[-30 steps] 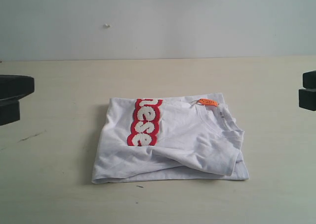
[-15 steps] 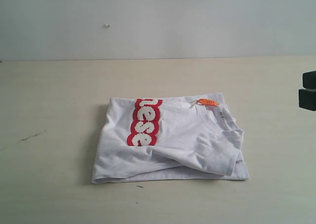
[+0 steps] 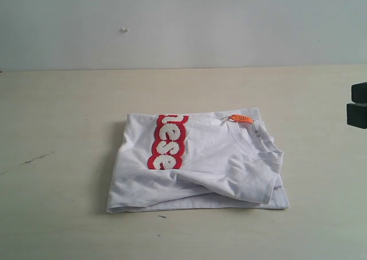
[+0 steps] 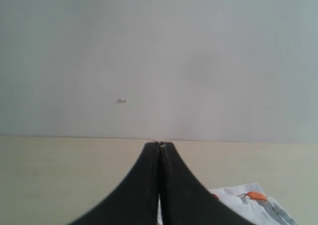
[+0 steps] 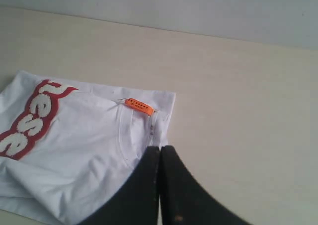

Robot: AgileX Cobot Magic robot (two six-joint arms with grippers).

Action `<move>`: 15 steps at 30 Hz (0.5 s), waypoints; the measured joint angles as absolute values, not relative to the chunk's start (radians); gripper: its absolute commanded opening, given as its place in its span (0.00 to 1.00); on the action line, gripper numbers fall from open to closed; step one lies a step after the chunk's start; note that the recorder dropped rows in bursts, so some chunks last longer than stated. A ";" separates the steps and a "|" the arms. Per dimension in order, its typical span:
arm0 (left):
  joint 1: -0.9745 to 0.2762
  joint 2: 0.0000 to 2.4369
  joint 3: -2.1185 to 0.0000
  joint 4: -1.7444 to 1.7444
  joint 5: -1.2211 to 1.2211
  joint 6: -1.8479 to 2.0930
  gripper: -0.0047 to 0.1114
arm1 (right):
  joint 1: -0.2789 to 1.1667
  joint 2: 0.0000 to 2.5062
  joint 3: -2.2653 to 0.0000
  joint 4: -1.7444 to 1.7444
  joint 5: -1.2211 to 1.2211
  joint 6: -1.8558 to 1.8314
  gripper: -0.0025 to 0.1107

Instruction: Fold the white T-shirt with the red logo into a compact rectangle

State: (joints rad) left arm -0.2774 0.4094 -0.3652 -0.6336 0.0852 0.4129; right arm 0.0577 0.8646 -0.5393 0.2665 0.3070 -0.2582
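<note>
Left fingers (image 4: 141, 187) and right fingers (image 5: 144, 185) pressed together, empty; white T-shirt (image 3: 200, 162) lies folded on tabletop (image 3: 57, 128), at 9 o'clock from right fingers.

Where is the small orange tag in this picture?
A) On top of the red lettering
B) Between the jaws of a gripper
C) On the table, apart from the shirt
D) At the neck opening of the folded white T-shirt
D: the orange tag sits at the collar of the white T-shirt, to the right of the red logo in the exterior view.
</note>
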 measured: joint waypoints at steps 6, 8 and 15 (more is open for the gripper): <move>-0.210 0.273 -0.269 -0.224 0.085 0.008 0.04 | 0.058 0.865 -0.539 0.267 0.307 -0.258 0.02; -0.176 0.227 -0.243 -0.182 0.085 -0.026 0.04 | 0.058 0.865 -0.539 0.267 0.307 -0.258 0.02; -0.098 0.089 -0.139 -0.135 0.087 -0.054 0.04 | 0.058 0.865 -0.539 0.267 0.307 -0.258 0.02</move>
